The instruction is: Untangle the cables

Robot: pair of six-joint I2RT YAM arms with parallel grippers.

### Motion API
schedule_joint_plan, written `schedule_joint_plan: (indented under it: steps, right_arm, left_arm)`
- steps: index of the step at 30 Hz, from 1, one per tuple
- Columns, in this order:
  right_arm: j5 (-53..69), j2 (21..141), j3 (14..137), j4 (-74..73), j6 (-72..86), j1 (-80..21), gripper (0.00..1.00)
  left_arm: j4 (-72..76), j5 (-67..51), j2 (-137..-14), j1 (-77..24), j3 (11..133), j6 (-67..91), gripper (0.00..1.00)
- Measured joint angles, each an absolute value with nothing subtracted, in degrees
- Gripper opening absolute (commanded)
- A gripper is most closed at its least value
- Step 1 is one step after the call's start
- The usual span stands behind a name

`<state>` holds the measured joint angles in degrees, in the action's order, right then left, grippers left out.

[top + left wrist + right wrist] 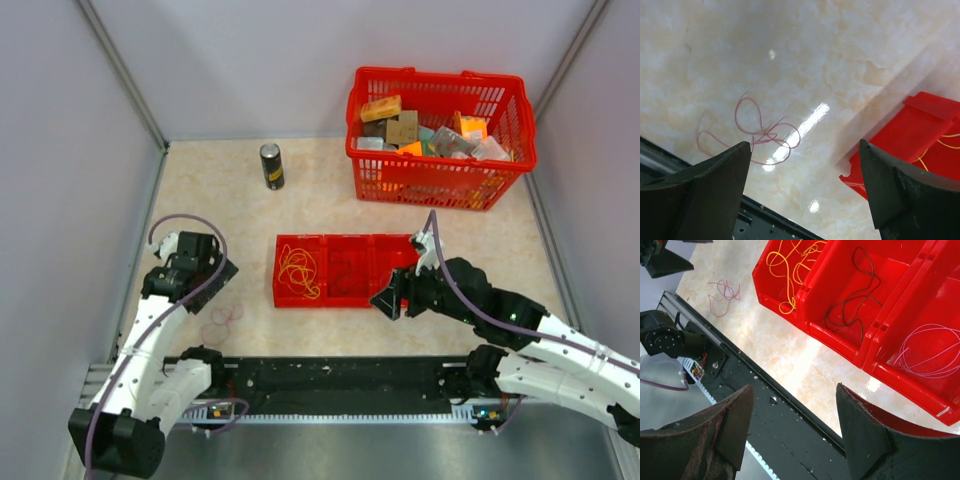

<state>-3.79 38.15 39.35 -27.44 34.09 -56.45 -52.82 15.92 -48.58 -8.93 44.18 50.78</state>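
Note:
A thin red cable (757, 132) lies in loose loops on the marble table, also in the top view (222, 316) and the right wrist view (722, 292). A three-part red bin (340, 299) holds a yellow-orange cable (790, 265) in its left part, a dark cable (852, 295) in the middle and a pale whitish cable (935, 352) on the right. My left gripper (804, 145) is open and empty above the table, the red cable just beyond its left finger. My right gripper (794, 387) is open and empty, over the bin's near right corner (385, 298).
A red basket (440, 182) full of boxes and packets stands at the back right. A black can (271, 165) stands at the back, left of the basket. A black rail (340, 385) runs along the near edge between the arm bases. Grey walls close in both sides.

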Motion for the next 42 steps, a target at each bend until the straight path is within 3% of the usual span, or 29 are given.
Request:
schedule_joint_plan:
  steps: [6,7,10,11,15,19,25,28,34,42]
  right_arm:
    - [-3.44,38.15,39.35,-27.42,34.09,-56.45,0.67]
    - [-3.36,38.15,39.35,-27.42,34.09,-56.45,0.66]
    - [-3.31,38.11,39.35,-27.42,34.09,-56.45,0.67]
    - [-3.31,38.06,39.35,-27.44,34.09,-56.45,0.67]
    - [-3.18,37.5,39.35,-27.44,34.13,-56.45,0.67]
    - [-3.16,36.75,39.35,-27.44,34.22,-56.45,0.67]
    - [-3.07,38.52,39.38,-27.4,34.11,-56.45,0.66]
    - [-2.9,40.14,39.38,-27.27,34.09,-56.45,0.66]
    - [-4.4,38.89,39.4,-27.29,34.13,-56.45,0.64]
    - [-11.62,22.28,39.46,-27.53,34.02,-56.45,0.64]
  left_arm:
    - [-59.16,15.27,-58.89,-8.03,43.0,62.52,0.75]
    - [-59.48,15.27,-62.22,-7.7,42.5,63.48,0.63]
    - [-57.82,14.15,-69.25,-6.55,40.29,64.25,0.13]
    - [-56.99,13.63,-70.02,-6.17,39.62,63.94,0.0]
    - [-54.96,12.32,-67.61,-5.06,39.2,62.43,0.0]
    - [-54.28,10.72,-57.6,-4.89,41.87,58.22,0.0]
    - [-38.94,-6.46,-34.83,-4.75,46.74,44.07,0.0]
    - [-29.74,-18.22,-30.2,-4.75,47.9,41.01,0.0]
    - [-11.77,-39.31,-37.98,-10.31,47.35,43.05,0.0]
    - [-5.48,-34.11,-57.63,-37.89,50.52,40.05,0.0]
